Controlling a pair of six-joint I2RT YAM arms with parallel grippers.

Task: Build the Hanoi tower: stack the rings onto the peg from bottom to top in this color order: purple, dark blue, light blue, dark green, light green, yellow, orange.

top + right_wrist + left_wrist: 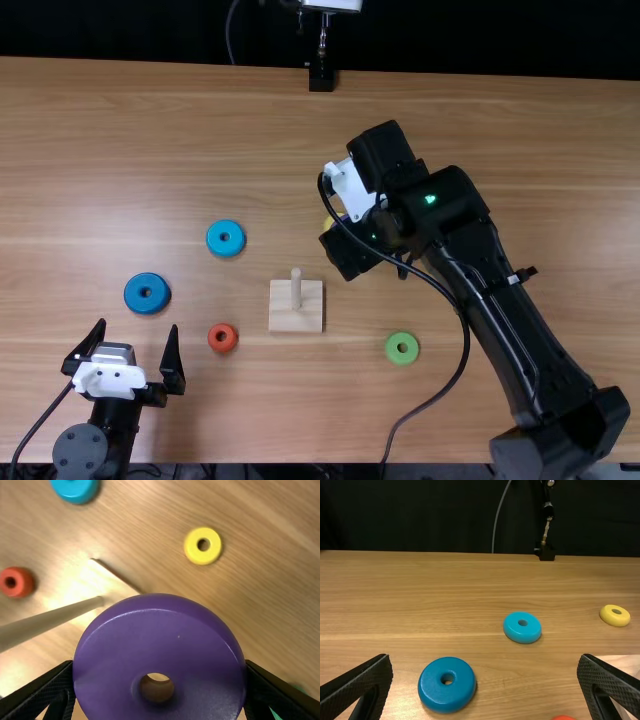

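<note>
My right gripper (352,254) is right of the wooden peg (296,286); in the right wrist view the gripper (159,680) is shut on the purple ring (160,635), held above the table. The peg's square base (296,320) carries no ring. Standing open at the near left, my left gripper (137,329) has nothing between its fingers; it shows in its wrist view (485,658) too. The dark blue ring (147,293), light blue ring (226,238), orange-red ring (223,338) and light green ring (402,348) lie on the table, as does the yellow ring (203,546).
The right arm stretches over the table's right side, its cable (462,355) looping down beside it. A black stand (321,78) is at the far edge. Green edges (275,714) peek out near the right finger in the right wrist view.
</note>
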